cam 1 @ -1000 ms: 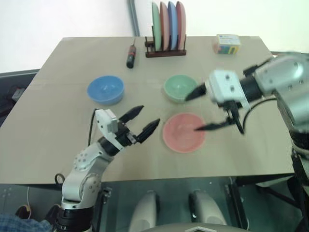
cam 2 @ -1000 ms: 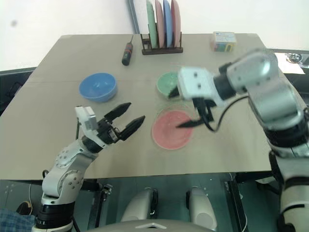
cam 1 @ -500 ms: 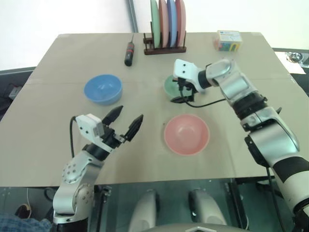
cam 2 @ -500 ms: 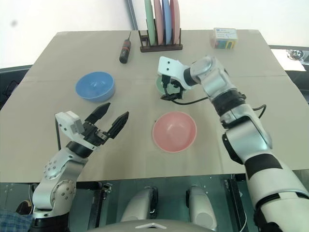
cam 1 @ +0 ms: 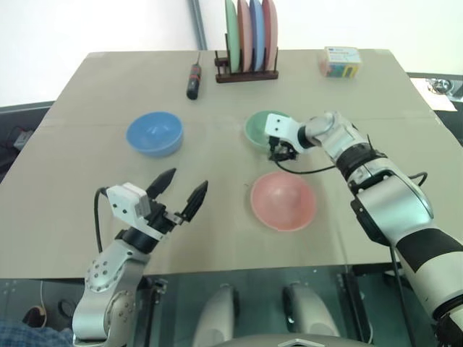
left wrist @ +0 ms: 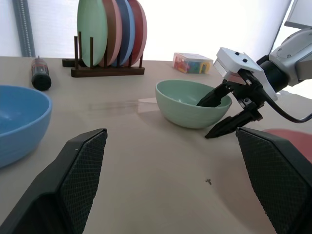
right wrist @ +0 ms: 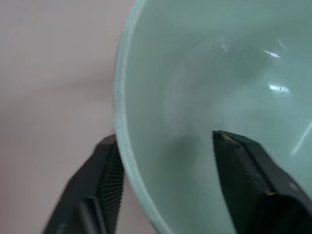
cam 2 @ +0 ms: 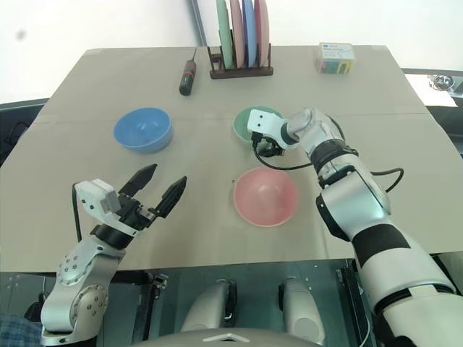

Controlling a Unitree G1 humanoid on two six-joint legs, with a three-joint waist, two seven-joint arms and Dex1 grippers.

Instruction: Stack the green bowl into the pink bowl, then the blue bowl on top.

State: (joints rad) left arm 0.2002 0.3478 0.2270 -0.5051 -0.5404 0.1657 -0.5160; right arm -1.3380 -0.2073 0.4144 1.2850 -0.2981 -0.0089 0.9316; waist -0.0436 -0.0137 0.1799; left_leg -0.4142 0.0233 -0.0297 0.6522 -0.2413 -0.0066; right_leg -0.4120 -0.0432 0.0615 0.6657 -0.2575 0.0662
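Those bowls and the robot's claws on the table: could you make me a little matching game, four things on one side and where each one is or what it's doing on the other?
Things:
1. green bowl
2. pink bowl
3. blue bowl
4. left gripper

Places or states:
A. sits alone on the left of the table, no other bowl near it
B. fingers spread wide, holding nothing
C. rim sits between the right gripper's two fingers
D. lies empty just nearer the robot than the green bowl

Pairs: 1-C, 2-D, 3-A, 4-B
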